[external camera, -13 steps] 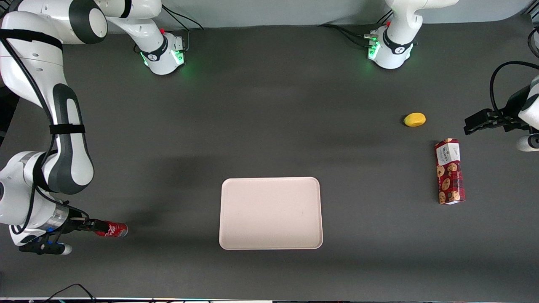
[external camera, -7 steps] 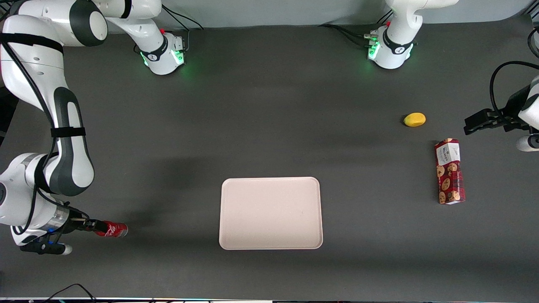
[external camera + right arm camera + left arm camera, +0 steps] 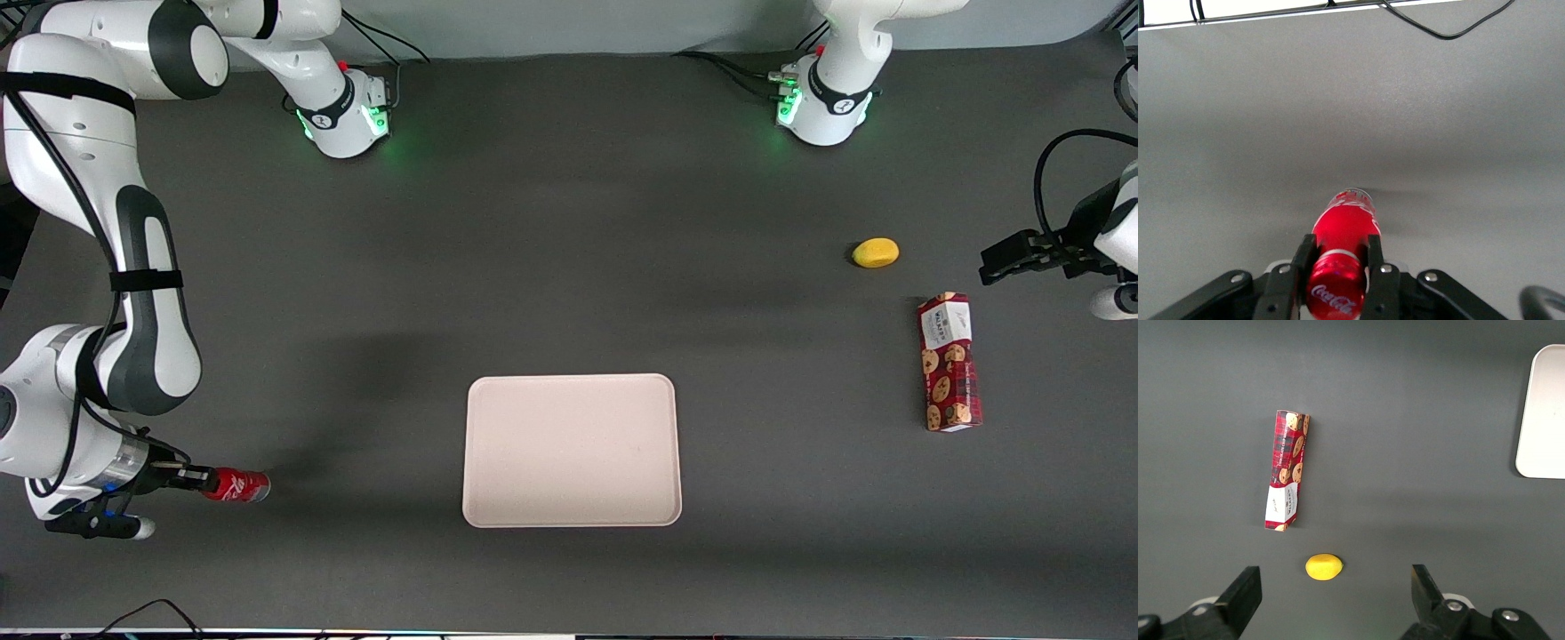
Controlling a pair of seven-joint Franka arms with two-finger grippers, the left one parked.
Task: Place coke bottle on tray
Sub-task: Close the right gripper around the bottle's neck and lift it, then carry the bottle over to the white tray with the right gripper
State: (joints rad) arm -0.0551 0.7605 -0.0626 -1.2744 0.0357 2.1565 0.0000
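The coke bottle (image 3: 238,485), small and red with white script, stands upright on the dark table toward the working arm's end, its silvery base pointing down. My right gripper (image 3: 206,482) is at its cap end. In the right wrist view the gripper (image 3: 1339,248) has one black finger (image 3: 1303,259) pressed on each side of the bottle (image 3: 1345,223) near the cap. The cream-pink tray (image 3: 569,449) lies flat and bare at the table's middle, well apart from the bottle. Its corner shows in the left wrist view (image 3: 1545,413).
A red cookie box (image 3: 949,362) lies toward the parked arm's end of the table. A small yellow fruit (image 3: 876,252) lies beside it, farther from the front camera. A black cable (image 3: 147,612) loops at the table's near edge by the working arm.
The working arm's wrist has moved slightly lower. The bottle has stayed at almost the same spot between the fingers.
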